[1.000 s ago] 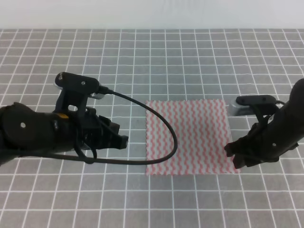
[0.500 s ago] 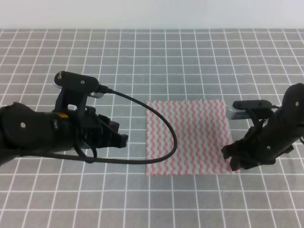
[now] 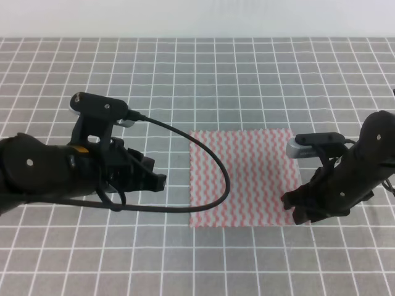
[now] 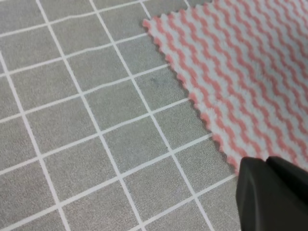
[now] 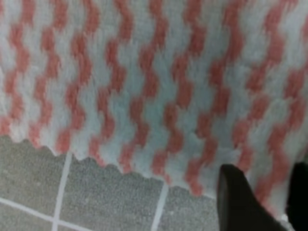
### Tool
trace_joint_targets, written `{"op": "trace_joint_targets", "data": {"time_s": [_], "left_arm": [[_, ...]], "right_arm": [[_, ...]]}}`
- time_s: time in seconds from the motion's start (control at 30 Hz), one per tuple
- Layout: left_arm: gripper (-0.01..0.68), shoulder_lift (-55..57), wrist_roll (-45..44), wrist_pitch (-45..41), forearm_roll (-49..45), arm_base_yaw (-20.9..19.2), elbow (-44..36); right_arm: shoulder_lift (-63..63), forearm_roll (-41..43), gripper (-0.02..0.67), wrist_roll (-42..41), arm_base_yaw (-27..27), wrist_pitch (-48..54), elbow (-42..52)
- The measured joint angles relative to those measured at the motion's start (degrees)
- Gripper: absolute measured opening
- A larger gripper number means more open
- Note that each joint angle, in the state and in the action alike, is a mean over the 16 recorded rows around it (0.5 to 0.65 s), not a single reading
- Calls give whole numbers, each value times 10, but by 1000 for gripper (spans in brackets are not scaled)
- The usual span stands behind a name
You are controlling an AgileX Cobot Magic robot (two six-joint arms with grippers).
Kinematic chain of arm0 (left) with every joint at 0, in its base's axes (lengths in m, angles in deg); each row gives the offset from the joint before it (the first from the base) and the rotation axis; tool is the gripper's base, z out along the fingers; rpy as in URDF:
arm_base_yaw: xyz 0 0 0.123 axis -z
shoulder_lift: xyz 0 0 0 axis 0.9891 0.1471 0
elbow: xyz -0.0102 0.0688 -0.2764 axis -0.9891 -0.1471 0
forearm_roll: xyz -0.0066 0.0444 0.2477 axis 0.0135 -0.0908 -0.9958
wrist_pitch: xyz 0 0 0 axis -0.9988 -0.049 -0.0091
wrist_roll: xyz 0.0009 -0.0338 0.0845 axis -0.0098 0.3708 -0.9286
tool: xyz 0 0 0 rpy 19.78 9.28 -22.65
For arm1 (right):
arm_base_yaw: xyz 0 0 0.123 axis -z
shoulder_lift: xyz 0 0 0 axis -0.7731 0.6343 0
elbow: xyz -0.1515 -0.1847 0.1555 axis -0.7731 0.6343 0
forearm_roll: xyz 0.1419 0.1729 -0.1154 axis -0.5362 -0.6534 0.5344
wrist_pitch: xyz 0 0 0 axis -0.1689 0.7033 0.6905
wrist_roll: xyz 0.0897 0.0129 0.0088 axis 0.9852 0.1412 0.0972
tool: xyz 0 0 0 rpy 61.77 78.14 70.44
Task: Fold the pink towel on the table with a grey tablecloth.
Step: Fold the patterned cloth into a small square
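Pink towel (image 3: 242, 177) lies flat and unfolded mid-table on the grey tablecloth (image 3: 197, 74); over the last second the right gripper (image 3: 295, 208) has slid in and down onto its near right corner, so a corner pinch looks imminent, with no fold begun. Left gripper (image 3: 157, 181) hasn't moved, parked just off the left edge. Count: one towel, one tablecloth, two grippers; right fingers (image 5: 238, 202) sit apart over the hem with no grip visible, left jaw state can't be told.

The right hand (image 3: 295, 208) covers the pink towel's (image 3: 244, 176) near right corner. The right wrist view is blurred and cut off; finger spacing is unreadable on both hands.
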Motion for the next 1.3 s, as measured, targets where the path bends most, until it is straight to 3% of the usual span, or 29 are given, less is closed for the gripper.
{"op": "trace_joint_targets", "data": {"time_s": [0.43, 0.7, 1.0, 1.3], "left_arm": [[-1, 0, -13, -7, -13, 0, 0], [22, 2, -78, -47, -32, 0, 0], [176, 7, -204, -112, -39, 8, 8], [298, 40, -284, -123, -46, 59, 24]], "right_arm": [[-1, 1, 2, 0, -1, 5, -26], [2, 1, -13, 0, -1, 27, -63], [2, 1, -14, 0, -1, 43, -92], [1, 0, -14, 0, -1, 41, -110]]}}
